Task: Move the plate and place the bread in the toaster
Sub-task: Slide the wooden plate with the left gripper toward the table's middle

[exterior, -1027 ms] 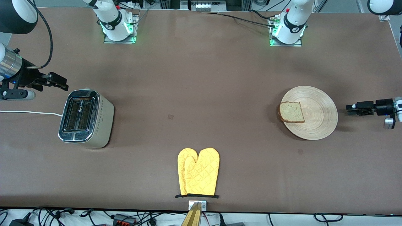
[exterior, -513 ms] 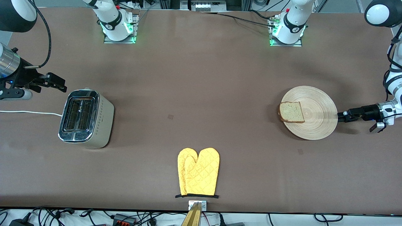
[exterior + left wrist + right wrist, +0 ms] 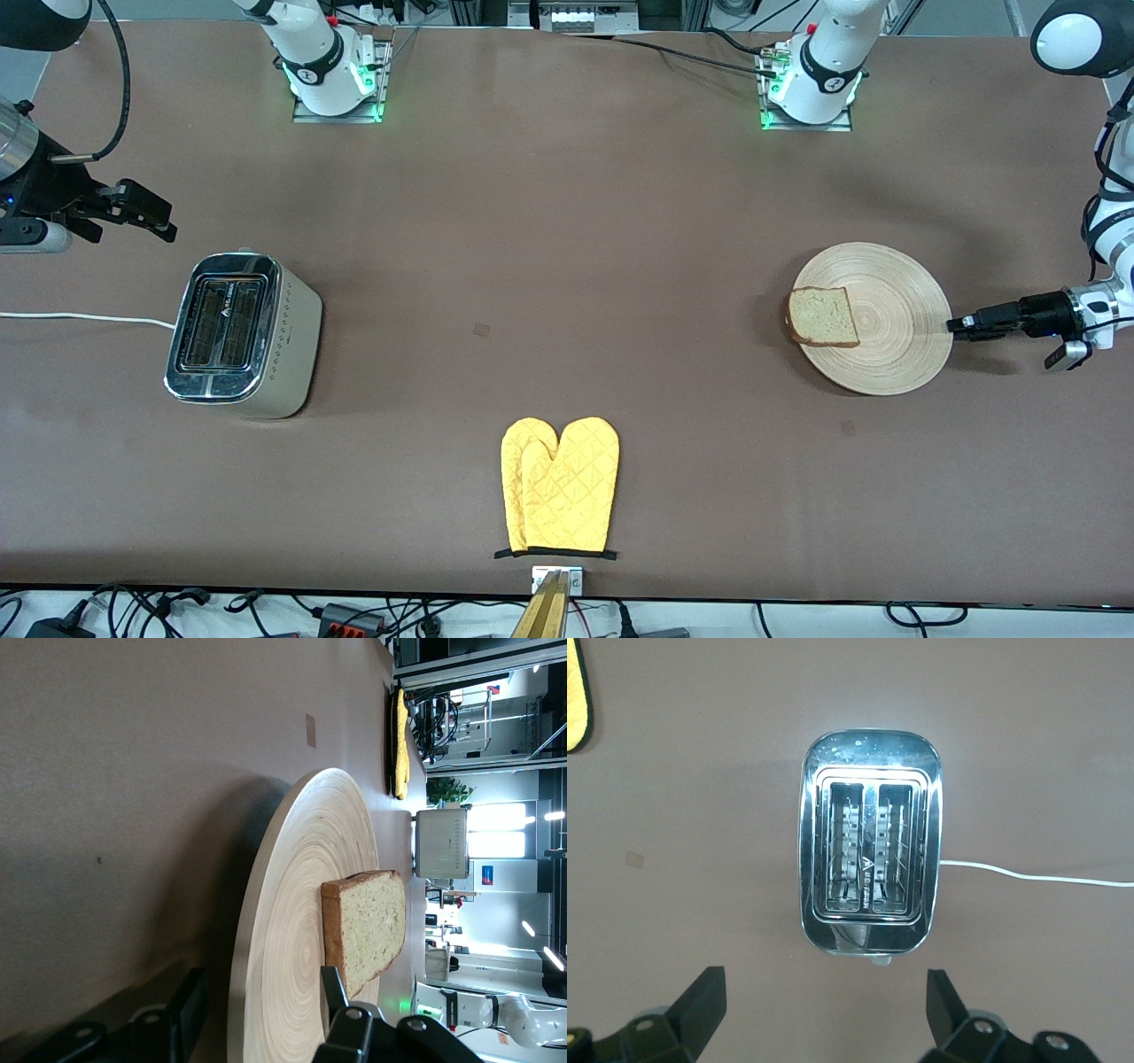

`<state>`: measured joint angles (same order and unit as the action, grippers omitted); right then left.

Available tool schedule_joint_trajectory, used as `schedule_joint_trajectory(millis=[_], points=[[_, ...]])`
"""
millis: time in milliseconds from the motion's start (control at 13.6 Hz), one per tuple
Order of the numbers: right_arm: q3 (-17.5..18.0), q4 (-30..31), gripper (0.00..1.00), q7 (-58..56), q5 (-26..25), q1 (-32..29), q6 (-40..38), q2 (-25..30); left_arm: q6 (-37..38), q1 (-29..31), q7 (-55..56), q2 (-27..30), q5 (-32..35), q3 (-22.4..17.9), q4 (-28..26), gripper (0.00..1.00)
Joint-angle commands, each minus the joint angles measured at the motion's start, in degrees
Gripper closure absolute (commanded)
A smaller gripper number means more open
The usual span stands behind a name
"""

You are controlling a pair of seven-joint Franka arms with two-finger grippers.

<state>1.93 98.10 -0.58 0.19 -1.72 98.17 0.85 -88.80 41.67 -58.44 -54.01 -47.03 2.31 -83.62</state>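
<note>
the right gripper (image 3: 151, 213) hangs up in the air near the toaster (image 3: 241, 335), with its jaws wide open and nothing in them. the toaster stands at the right arm's end of the table, and both its slots are empty. a yellow oven mitt (image 3: 560, 486) lies near the front edge. the bread (image 3: 824, 317) sits on the plate (image 3: 895, 354) at the left arm's end. the left gripper (image 3: 955, 325) is at the plate's rim, jaws open around it.
</note>
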Motion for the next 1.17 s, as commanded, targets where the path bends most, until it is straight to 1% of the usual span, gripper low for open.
schedule_joint_trajectory(millis=[0,440,513,587,660,733,807,880,1100], points=[[0.0,1.83,0.0,0.5,-0.01,-0.21,0.19,0.91,0.91,-0.01,-1.15,-1.1,1.24,0.41,0.91,0.41],[-0.08,1.65,0.0,0.5,-0.1,-0.13,0.45,0.65,1.0,-0.54,-0.97,-1.27,1.33,0.58,0.74,0.41],[-0.08,1.65,0.0,0.5,-0.1,-0.21,0.53,0.56,1.26,-0.89,-0.97,-1.19,1.42,0.5,0.74,0.43],[-0.08,1.56,0.0,0.23,-0.19,-0.3,0.62,0.12,1.61,-0.98,-0.97,-1.27,2.38,0.5,0.83,0.48],[-0.17,1.56,0.0,0.06,-0.19,-0.39,0.71,0.03,1.96,-0.98,-0.97,-1.19,4.65,0.59,0.83,0.58],[-0.17,1.56,0.0,-0.03,-0.19,-0.39,0.71,0.03,2.4,-0.98,-1.06,-1.1,6.15,1.02,0.83,0.66],[-0.17,1.48,0.0,-0.29,-0.19,-0.39,0.71,-0.06,2.49,-0.98,-1.15,-1.19,6.43,1.03,0.83,0.74],[-0.17,1.3,0.0,-0.38,-0.19,-0.39,0.8,-0.23,2.66,-0.98,-1.15,-1.1,6.69,1.03,0.83,0.84],[-0.17,1.3,0.0,-0.38,-0.19,-0.3,0.89,-0.32,2.84,-0.98,-1.23,-1.19,6.78,1.03,0.83,0.91]])
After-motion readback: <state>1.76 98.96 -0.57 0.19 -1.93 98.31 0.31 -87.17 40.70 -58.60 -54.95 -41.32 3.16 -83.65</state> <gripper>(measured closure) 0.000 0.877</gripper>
